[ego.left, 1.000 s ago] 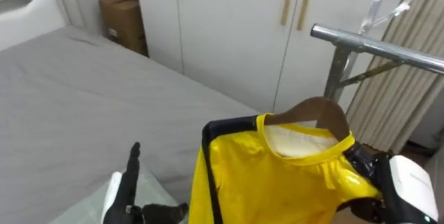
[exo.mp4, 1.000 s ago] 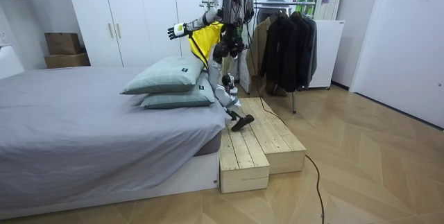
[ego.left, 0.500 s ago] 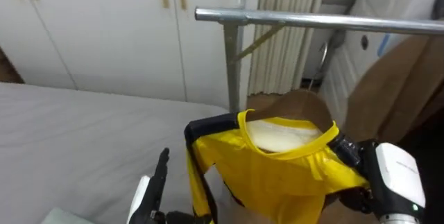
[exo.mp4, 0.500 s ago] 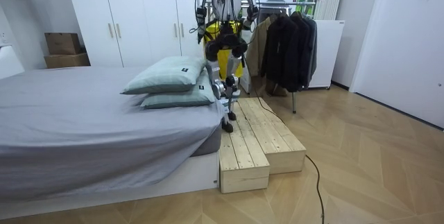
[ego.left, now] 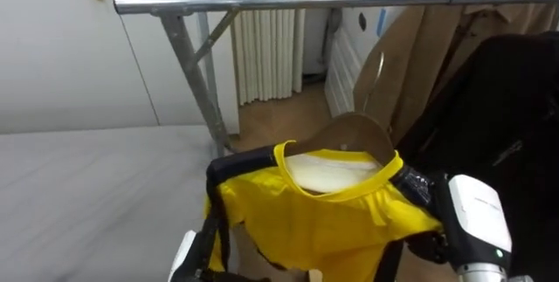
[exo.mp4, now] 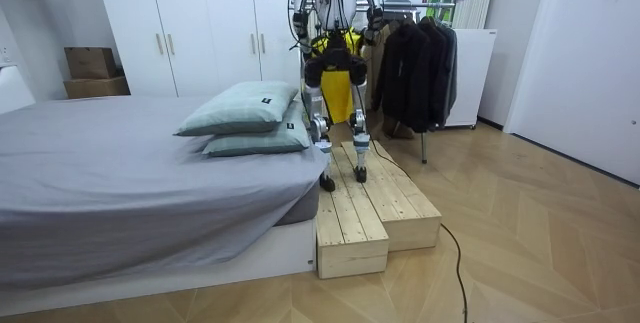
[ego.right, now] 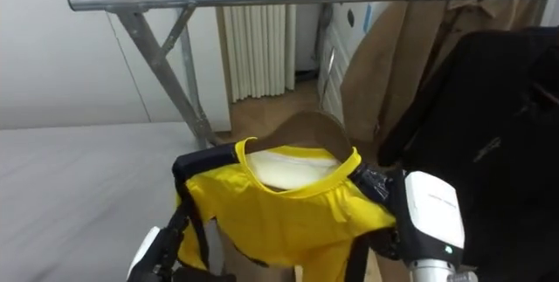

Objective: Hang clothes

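One yellow shirt — right hand grasping it, left hand open, not grasping it — below the rail.

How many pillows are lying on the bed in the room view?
2. The upper pillow rests on the lower pillow, both at the end of the bed beside the robot's legs. Another could be hidden behind them.
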